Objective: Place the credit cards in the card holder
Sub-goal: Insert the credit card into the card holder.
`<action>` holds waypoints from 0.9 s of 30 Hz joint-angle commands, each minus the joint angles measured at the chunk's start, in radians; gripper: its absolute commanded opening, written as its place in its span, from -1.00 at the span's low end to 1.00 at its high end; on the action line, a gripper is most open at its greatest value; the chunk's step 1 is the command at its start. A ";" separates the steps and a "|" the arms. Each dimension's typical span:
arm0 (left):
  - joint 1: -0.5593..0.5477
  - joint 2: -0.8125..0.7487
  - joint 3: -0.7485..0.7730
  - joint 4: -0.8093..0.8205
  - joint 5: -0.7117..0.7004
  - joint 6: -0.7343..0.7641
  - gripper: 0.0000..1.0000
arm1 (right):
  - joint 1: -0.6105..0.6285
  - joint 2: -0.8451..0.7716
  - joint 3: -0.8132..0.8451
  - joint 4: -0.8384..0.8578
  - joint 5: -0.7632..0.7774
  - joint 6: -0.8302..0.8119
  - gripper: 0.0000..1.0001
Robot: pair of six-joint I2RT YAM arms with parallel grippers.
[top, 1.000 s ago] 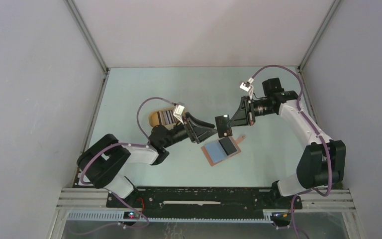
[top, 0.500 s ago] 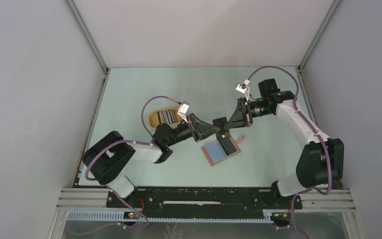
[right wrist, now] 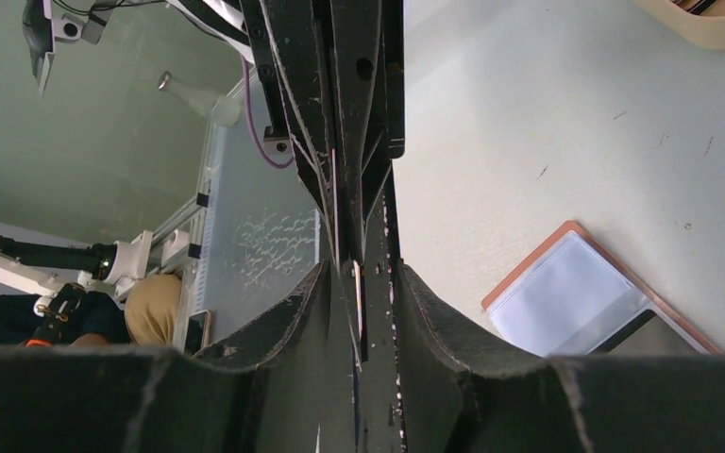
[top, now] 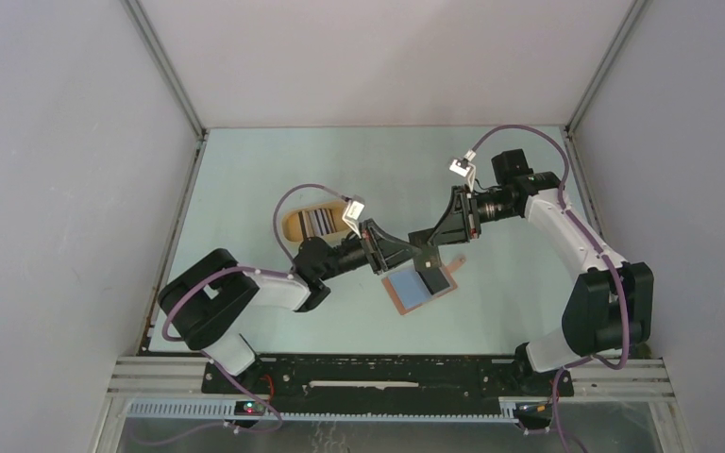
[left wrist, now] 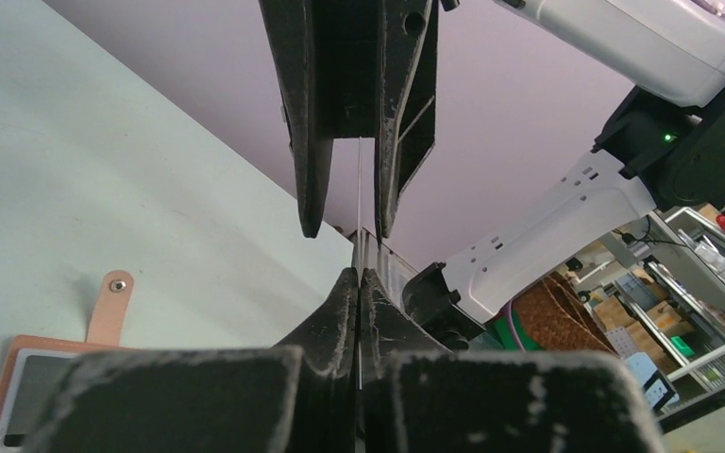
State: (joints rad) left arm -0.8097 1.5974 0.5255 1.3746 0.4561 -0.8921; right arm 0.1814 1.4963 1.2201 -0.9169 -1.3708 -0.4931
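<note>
Handover in mid-air: the left gripper (top: 412, 251) and the right gripper (top: 432, 242) meet tip to tip just above the open card holder (top: 406, 289), with one dark card (left wrist: 360, 160) between them. The left gripper's fingers are pressed flat together on the card's near edge. The right gripper's jaws stand parted on either side of the card, and daylight shows on both faces, so it is not pinching the card.

The step in hand appears to be passing a single card from one arm to the other before it goes into the holder. The holder lies flat on the table, blue-grey inside up and its tab (top: 455, 266) pointing away. Another dark card (top: 431, 277) already sits on its right half. More cards (top: 316, 221) wait in the yellow tray (top: 293, 225) behind the left arm.

The next move likely calls for the right gripper to close on the card. The left gripper would then open and let go of the card.

Both wrist cameras catch the held card only edge-on, as a thin line, and from above the fingers cover only part of it. Whether the card in the holder is tucked into a slot or merely resting there cannot be told, and the tray's cards are too small to count.
</note>
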 commanded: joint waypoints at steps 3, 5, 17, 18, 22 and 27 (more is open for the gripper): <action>-0.019 0.009 -0.012 0.057 -0.005 0.002 -1.00 | -0.023 -0.004 0.023 0.013 -0.046 0.030 -0.21; -0.020 0.008 -0.020 0.062 -0.018 0.002 -1.00 | -0.035 -0.002 0.023 0.015 -0.054 0.037 -0.24; -0.021 0.025 -0.030 0.093 -0.041 -0.001 -1.00 | -0.028 0.010 0.024 0.038 -0.046 0.076 -0.94; -0.020 0.021 -0.037 0.093 -0.048 0.003 -0.96 | -0.028 0.009 0.024 0.038 -0.037 0.074 -1.00; -0.019 -0.014 -0.102 0.092 -0.105 0.021 -0.24 | -0.040 0.006 0.022 0.022 0.019 0.053 -1.00; -0.011 -0.077 -0.215 0.057 -0.197 0.050 0.08 | -0.080 0.004 -0.023 0.043 0.109 0.063 -1.00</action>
State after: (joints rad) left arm -0.8242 1.5902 0.3847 1.4204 0.3492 -0.8829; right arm 0.1326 1.5009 1.2198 -0.8970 -1.3354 -0.4324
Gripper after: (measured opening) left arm 0.531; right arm 0.007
